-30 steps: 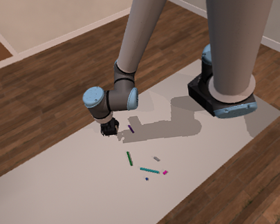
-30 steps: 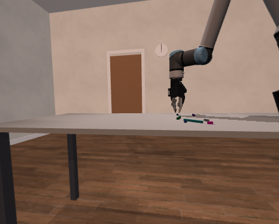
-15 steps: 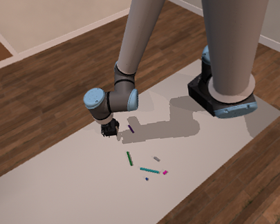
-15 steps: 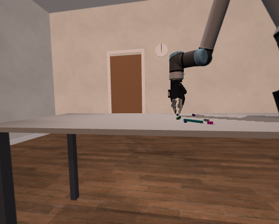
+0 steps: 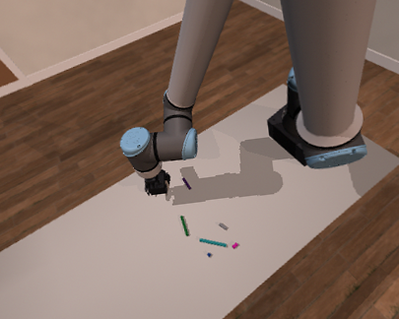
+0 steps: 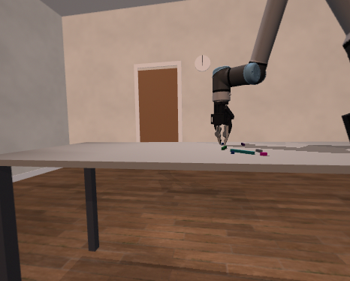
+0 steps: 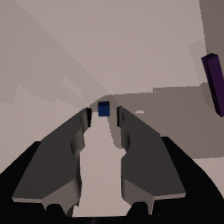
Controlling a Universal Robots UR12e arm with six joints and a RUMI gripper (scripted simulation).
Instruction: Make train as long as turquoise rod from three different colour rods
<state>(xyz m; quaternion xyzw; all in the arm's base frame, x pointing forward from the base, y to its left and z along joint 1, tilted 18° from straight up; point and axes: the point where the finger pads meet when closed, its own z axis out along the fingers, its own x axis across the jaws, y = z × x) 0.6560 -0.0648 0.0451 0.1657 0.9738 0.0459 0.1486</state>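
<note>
We see the gripper (image 5: pixel 158 183) (image 6: pixel 223 143) (image 7: pixel 104 109) pointing down, fingertips low over the table (image 5: pixel 108 283) (image 6: pixel 150 154) (image 7: pixel 45 90). Nearer us than the fingers: green rod (image 5: pixel 185 226) (image 6: pixel 224 147); to their right, turquoise (image 5: pixel 213 242) (image 6: pixel 242 152), grey (image 5: pixel 223 226) (image 6: pixel 259 150) and magenta rods (image 5: pixel 235 245) (image 6: pixel 264 154), with purple (image 5: pixel 187 183) (image 6: pixel 242 144) (image 7: pixel 216 85) farther back.

room between purple rod (image 5: pixel 187 183) (image 6: pixel 242 144) (image 7: pixel 215 85) and green rod (image 5: pixel 185 226) (image 6: pixel 224 148), magenta rod (image 5: pixel 235 245) (image 6: pixel 264 154) crowding turquoise rod (image 5: pixel 213 242) (image 6: pixel 242 152)
</note>
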